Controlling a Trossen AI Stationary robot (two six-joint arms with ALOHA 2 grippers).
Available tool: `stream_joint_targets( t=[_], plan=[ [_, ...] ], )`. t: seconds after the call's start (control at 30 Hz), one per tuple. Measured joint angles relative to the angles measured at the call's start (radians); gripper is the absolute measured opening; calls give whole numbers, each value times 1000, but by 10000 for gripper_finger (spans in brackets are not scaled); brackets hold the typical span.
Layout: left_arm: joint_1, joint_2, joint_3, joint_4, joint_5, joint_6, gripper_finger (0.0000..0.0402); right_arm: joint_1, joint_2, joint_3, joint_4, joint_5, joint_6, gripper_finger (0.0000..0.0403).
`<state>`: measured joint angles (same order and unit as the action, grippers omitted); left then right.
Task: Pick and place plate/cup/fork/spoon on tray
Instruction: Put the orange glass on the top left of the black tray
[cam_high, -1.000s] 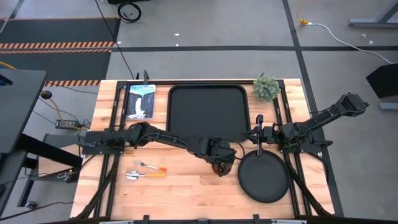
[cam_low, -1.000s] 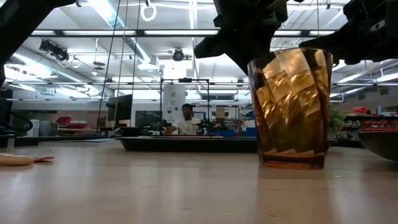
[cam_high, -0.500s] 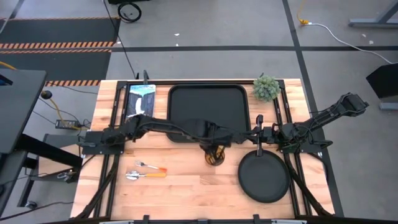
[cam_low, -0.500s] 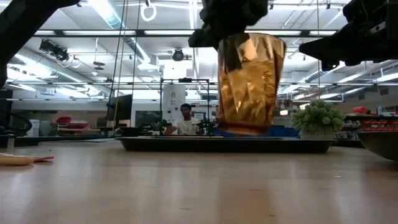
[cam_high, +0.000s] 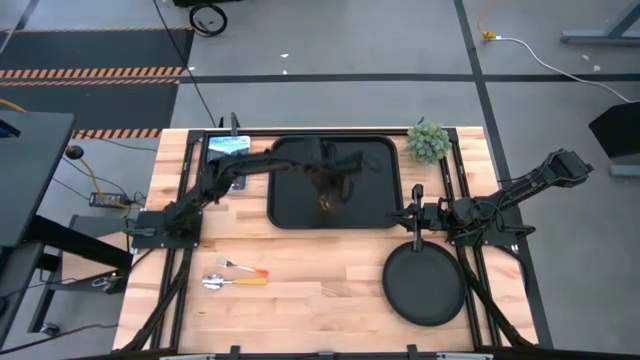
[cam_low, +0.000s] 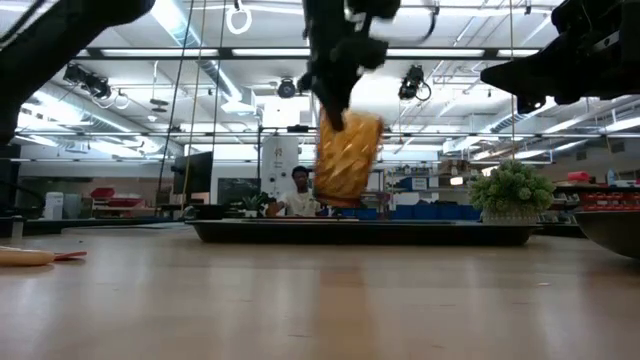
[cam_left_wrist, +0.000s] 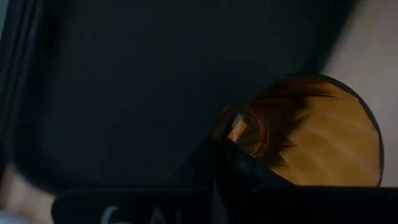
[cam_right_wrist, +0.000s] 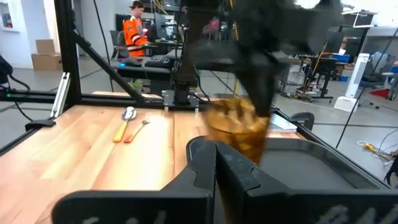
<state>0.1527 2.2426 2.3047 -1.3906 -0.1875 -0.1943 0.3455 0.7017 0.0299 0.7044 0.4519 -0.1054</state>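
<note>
With the orange-handled spoon and fork lying on the wood table, the left gripper, clamped on the faceted amber cup, is holding it above the matte black tray, calling for lowering and release, while the right gripper, pinched together on nothing, is waiting at the round rimmed plate.

Setting: you work in an industrial robotics lab. Evidence: grey concrete floor with hazard-striped matting, ceiling strip lights, metal frame rigs, cluttered workstations, a person in an orange vest.
</note>
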Motion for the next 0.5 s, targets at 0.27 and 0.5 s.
stream_joint_targets(
  t=[0.27,0.5],
  plan=[
    [222,0,-8,5,10,181,13,0,0,0,-20,0,36,16],
    [425,-18,-8,-44,47,258,13,0,0,0,-20,26,80,16]
  ],
)
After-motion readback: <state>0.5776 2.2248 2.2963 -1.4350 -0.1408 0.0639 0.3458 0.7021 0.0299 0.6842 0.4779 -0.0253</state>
